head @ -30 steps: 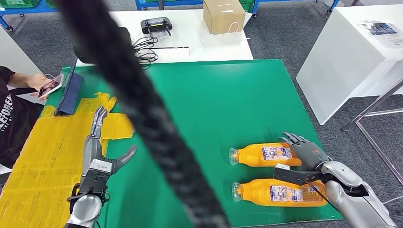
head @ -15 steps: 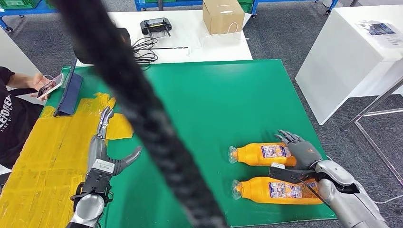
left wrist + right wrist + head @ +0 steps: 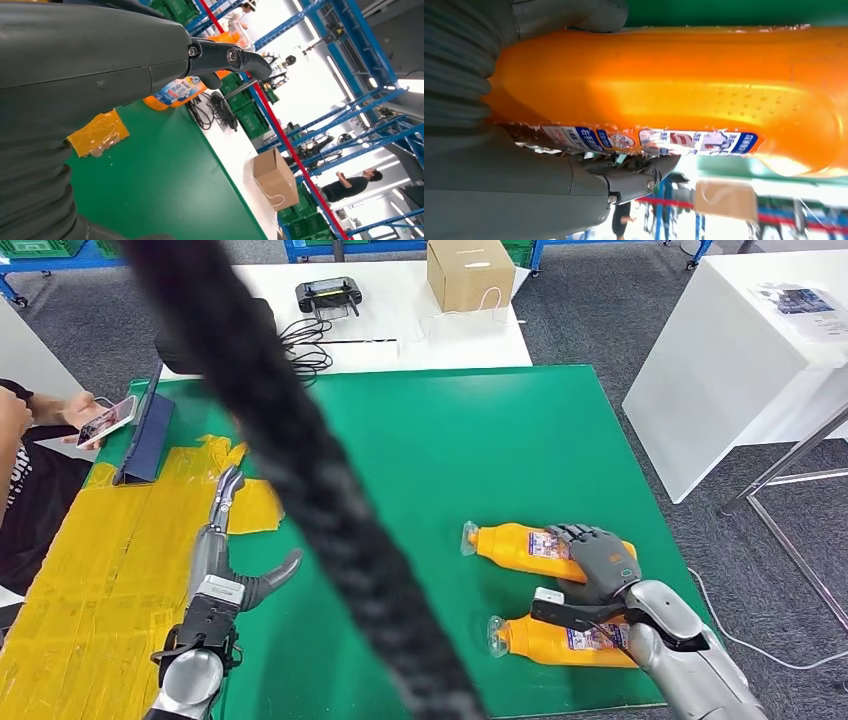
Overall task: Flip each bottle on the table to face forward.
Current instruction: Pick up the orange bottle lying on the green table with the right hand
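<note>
The right hand (image 3: 592,558) is resting on the far orange plastic bottle (image 3: 520,548), its dark fingers (image 3: 578,536) curling over the labelled middle and holding it; the right wrist view is showing that bottle (image 3: 684,90) pressed close against the palm, with the thumb on one side and a finger under the label. The bottle is lying on its side on the green desk (image 3: 450,450), its clear cap pointing away from the hand toward the robot's left. The 2nd orange plastic bottle (image 3: 560,640) is lying just beside the right wrist, on the side nearer the robot, also on its side and roughly parallel, partly covered by the forearm.

The left hand (image 3: 222,560) is hovering well apart from both bottles, over the edge of the yellow taped patch (image 3: 90,570), holding nothing, with fingers stretched forward and the thumb spread wide to the side. A thick black braided cable (image 3: 300,480) is crossing the head view diagonally, close to the camera.
</note>
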